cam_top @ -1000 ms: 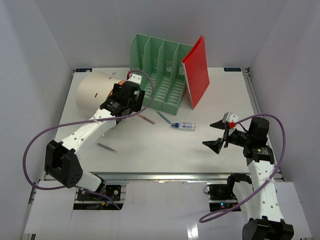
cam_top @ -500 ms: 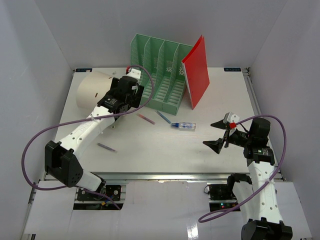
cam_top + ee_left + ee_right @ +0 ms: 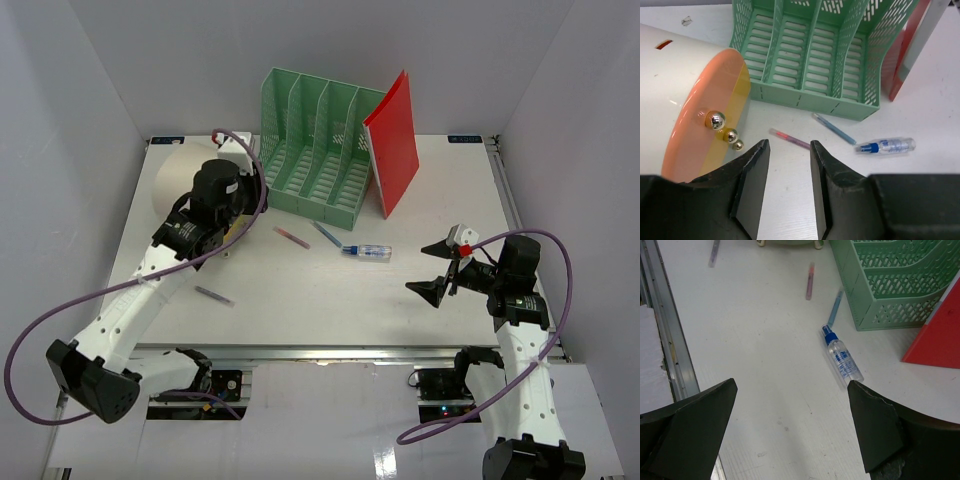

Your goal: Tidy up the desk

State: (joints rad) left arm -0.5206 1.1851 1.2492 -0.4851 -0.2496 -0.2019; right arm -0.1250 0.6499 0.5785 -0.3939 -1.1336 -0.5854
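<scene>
Jaws of the left gripper (image 3: 787,150) stand narrowly parted on nothing, above the white desk (image 3: 300,320), beside a beige cylinder (image 3: 670,75) lying on its side, its inside hidden. The right gripper (image 3: 791,385) gapes wide, empty-handed. At the desk's far edge, the green file rack (image 3: 315,150) shows only slatted slot floors. A red folder (image 3: 393,145) leans outside against its right end.

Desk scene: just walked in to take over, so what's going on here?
Two robot arms hang over a white desk, neither holding anything. The left gripper hovers by the beige cylinder, jaws partly open and empty. The right gripper hangs wide open on the right. A pink pen, blue pen, spray bottle and purple pen lie loose in front of the green file rack, with a red folder leaning on it.
</scene>
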